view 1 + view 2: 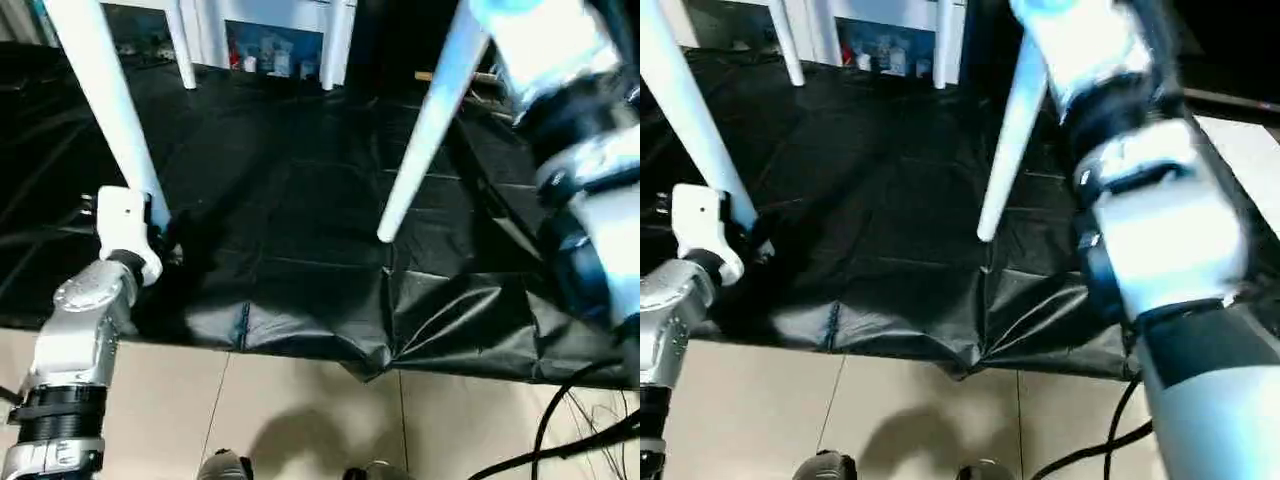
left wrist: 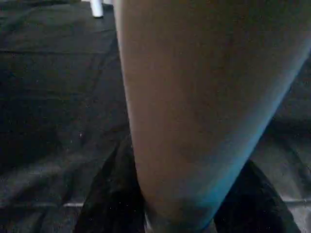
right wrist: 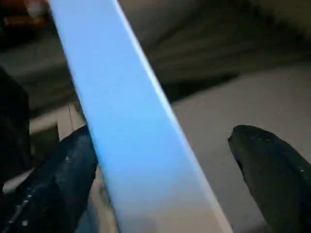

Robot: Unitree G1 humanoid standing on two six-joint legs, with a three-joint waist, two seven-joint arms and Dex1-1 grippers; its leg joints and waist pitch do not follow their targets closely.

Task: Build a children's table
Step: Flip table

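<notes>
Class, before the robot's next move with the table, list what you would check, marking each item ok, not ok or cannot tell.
1. Left end effector shut on left leg: ok.
2. Right leg lies inside right end effector: ok.
3. Right end effector closed on right leg: not ok; one of its fingers stands clear of it.
4. Right leg's tip resting on sheet: ok.

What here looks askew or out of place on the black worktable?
The near-right table leg slants, and its lower end stands on the black sheet. The left pincer grips the near-left leg. The sheet is wrinkled and bunched at the front edge.
</notes>
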